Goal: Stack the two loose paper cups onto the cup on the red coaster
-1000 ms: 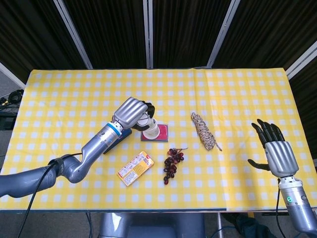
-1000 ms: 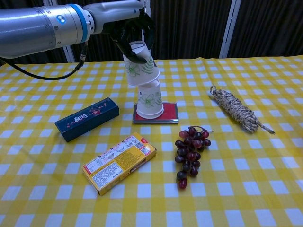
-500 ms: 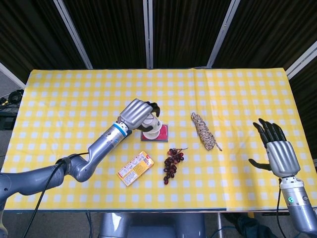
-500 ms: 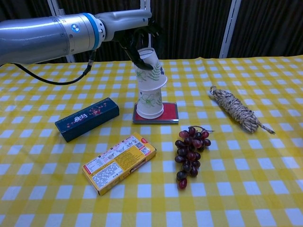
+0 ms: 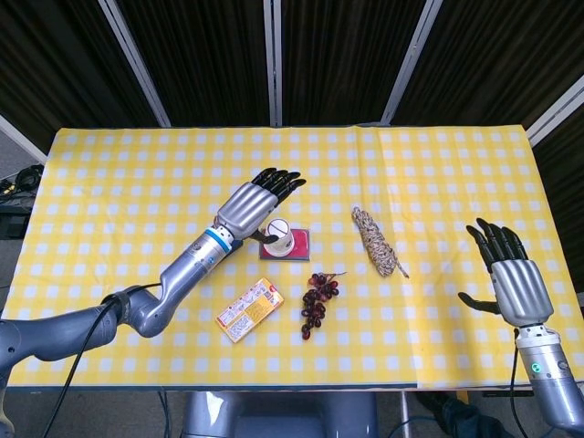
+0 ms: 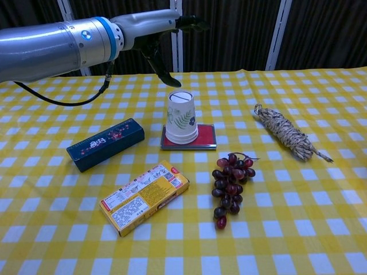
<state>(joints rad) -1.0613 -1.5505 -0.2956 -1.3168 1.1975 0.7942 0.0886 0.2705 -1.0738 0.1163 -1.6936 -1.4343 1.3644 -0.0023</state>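
The cup stack [image 6: 182, 122] stands upright, mouth down, on the red coaster [image 6: 205, 137] near the middle of the desk [image 5: 128, 173], its long axis vertical. In the chest view no loose cup shows anywhere on the cloth, so the stacking looks finished, though how many cups are nested cannot be read from the outside. The left hand [image 5: 255, 203] holds nothing, fingers stretched out and apart; in the head view it sits just at 10 o'clock of the stack, fingertips pointing toward 1 o'clock. In the chest view it hangs above and behind the stack, its thumb tip just above the top. The right hand [image 5: 511, 274] is also spread and bare, far off at 3 o'clock of the coaster near the desk's right edge, past the rope bundle [image 5: 379, 242]. The left hand is by far the nearer of the two. Any pull-away should probably go up and back toward 10 o'clock, away from the stack, since a sideways sweep toward 4 o'clock could tip it off the coaster.
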